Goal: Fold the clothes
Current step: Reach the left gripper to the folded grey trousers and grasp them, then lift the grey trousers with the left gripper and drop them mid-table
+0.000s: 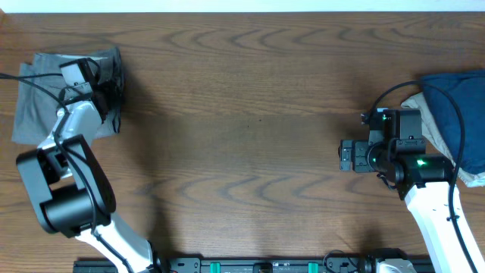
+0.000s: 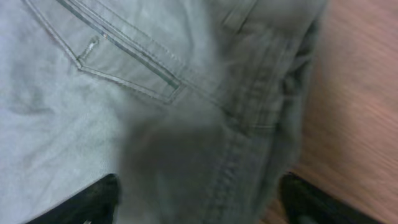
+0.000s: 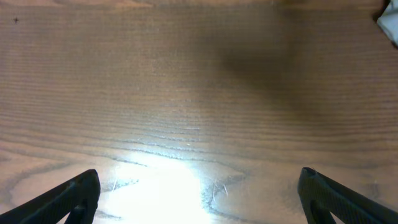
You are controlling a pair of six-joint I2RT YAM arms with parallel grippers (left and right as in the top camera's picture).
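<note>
The grey shorts (image 1: 38,106) lie folded at the far left of the table. In the left wrist view the shorts (image 2: 93,124) fill most of the frame, with a stitched pocket and a thick seamed edge. My left gripper (image 1: 107,87) is low over the right edge of the shorts. Its fingers (image 2: 199,208) are open and wide apart, with the bunched seam edge between them. My right gripper (image 1: 347,155) is over bare wood at the right, away from the shorts. Its fingers (image 3: 199,199) are open and empty.
A pile of other clothes sits at the right edge, with a dark blue cloth (image 1: 464,114) over a beige one (image 1: 424,114), behind my right arm. The wooden table (image 1: 242,114) lies between the arms. A pale corner (image 3: 390,25) shows at the right wrist view's edge.
</note>
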